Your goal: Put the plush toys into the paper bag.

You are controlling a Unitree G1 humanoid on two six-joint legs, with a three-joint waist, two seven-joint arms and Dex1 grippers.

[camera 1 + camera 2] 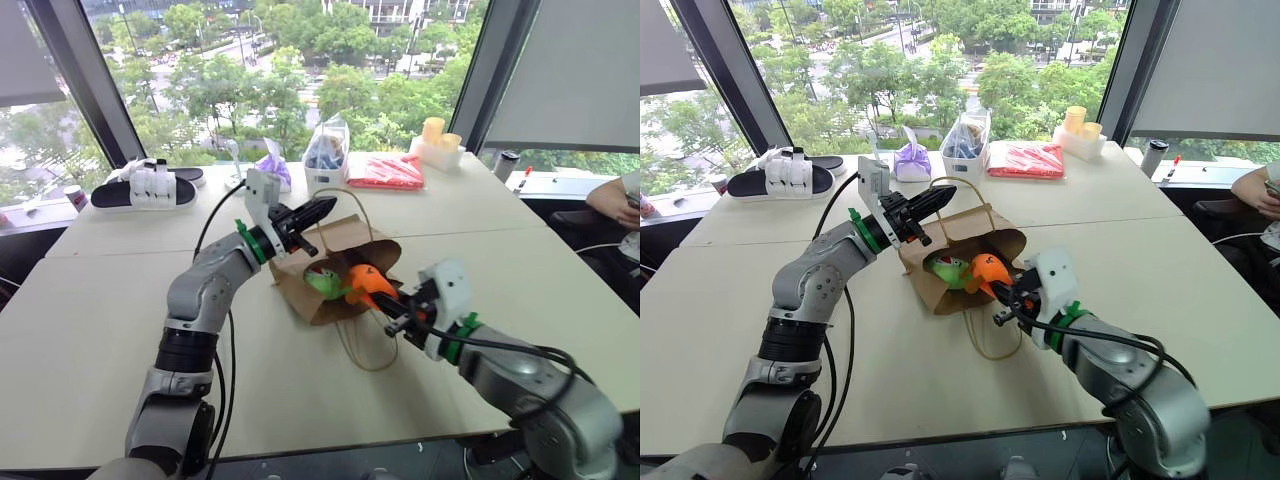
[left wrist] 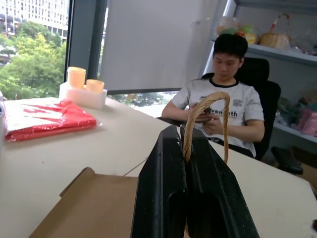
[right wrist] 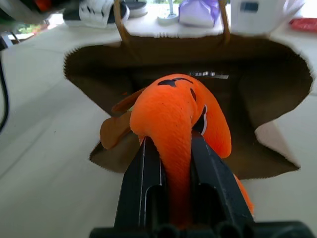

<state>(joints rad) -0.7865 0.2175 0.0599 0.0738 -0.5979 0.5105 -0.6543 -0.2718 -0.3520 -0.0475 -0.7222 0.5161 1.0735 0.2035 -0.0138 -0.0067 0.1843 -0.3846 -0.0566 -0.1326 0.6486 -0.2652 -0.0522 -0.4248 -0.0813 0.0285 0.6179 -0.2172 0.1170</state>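
Note:
The brown paper bag (image 1: 345,235) lies on its side mid-table, its mouth facing me. My left gripper (image 1: 325,208) is shut on the bag's upper loop handle (image 2: 208,106) and holds the top lip up. The light green plush toy (image 1: 322,283) rests inside the mouth. My right gripper (image 1: 385,305) is shut on the orange plush toy (image 3: 173,114), which sits at the bag's mouth, partly over the lower lip. The bag's other handle (image 1: 365,355) lies loose on the table under my right arm.
At the far edge of the table are black-and-white sandals (image 1: 145,188), small plastic bags (image 1: 327,150), a red packet (image 1: 385,172) and yellow cups (image 1: 437,140). A person (image 2: 223,104) sits at the table's right side.

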